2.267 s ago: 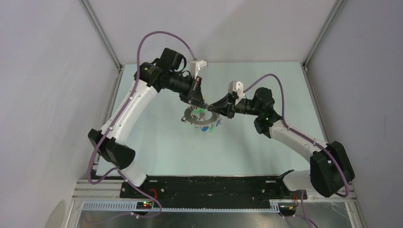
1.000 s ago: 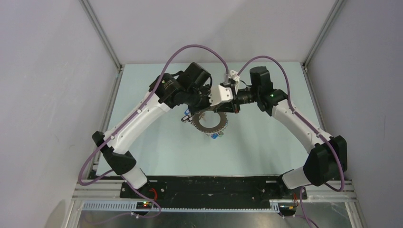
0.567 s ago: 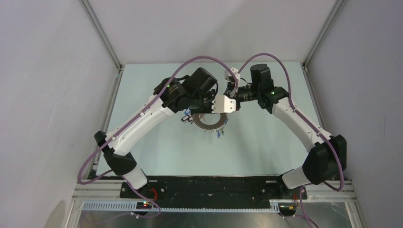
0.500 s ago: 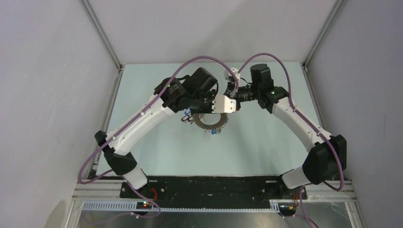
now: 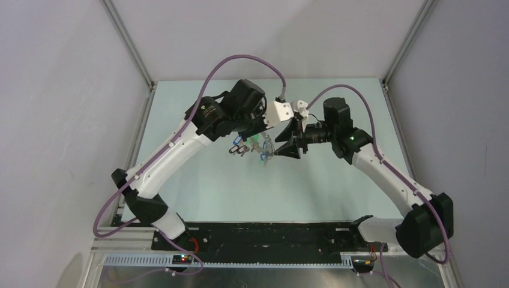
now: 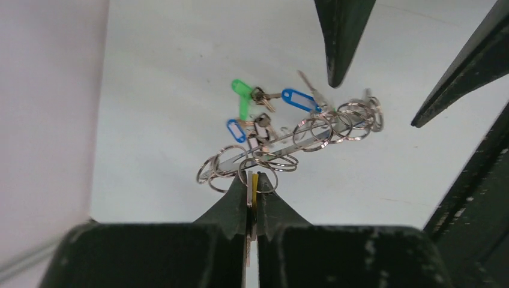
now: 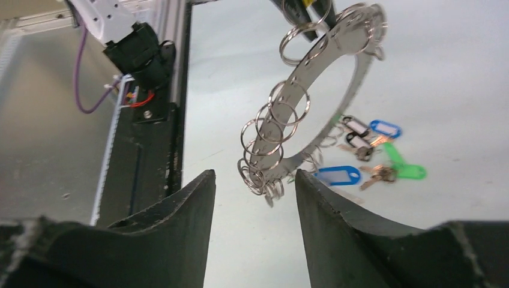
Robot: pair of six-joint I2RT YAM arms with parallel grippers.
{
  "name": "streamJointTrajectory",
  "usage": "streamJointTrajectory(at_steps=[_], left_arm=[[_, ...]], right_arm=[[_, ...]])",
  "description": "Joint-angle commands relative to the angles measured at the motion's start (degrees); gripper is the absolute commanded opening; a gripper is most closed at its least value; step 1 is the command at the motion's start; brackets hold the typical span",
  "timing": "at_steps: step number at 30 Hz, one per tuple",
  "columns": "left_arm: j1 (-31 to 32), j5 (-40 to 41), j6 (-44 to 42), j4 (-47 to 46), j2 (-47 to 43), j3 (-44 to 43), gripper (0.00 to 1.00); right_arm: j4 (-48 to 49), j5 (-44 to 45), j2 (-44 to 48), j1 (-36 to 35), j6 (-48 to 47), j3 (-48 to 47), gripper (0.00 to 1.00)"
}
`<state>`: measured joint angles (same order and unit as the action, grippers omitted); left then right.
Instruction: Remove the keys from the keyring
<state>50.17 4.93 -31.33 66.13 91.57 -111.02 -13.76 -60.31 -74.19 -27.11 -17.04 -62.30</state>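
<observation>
On your left, the left gripper [image 6: 252,181] has its fingers pressed together on the rim of the keyring [image 7: 337,53], holding it up off the table [image 5: 198,180], on edge and tilted, about mid-table. You can see the small split rings fringing the plate all along its edge. The keys [image 7: 372,153], with their blue, green and dark tags, sit in a cluster just beyond and below the plate; from your views you cannot tell whether they hang from it or lie on the table. To the right, the right gripper [image 7: 253,175] points at the keyring with its fingers [image 6: 339,36] spread apart, close to the fringed lower rim but touching nothing
</observation>
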Motion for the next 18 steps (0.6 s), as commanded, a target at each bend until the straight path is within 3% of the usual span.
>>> streamJointTrajectory(at_steps=[1,6,8,12,18], left_arm=[[-0.05,-1.01,10.89,-0.39,-3.49,0.62,0.00],[-0.13,-2.85,15.41,3.29,-2.30,-0.05,0.00],[-0.15,-3.89,15.72,3.58,-2.35,0.01,0.00],[-0.14,-5.75,15.56,3.62,-2.58,0.06,0.02],[-0.15,-8.13,15.23,3.61,-2.85,-1.31,0.07]], right_arm=[[12.49,7.89,6.02,-1.04,3.01,3.55,0.57],[18.48,10.04,7.13,-2.08,5.75,6.17,0.79],[20.92,10.78,7.36,-2.71,6.96,7.09,0.82],[27.88,12.81,8.37,-4.67,8.11,9.87,0.82],[29.55,14.69,6.70,-7.31,7.11,10.03,0.76]])
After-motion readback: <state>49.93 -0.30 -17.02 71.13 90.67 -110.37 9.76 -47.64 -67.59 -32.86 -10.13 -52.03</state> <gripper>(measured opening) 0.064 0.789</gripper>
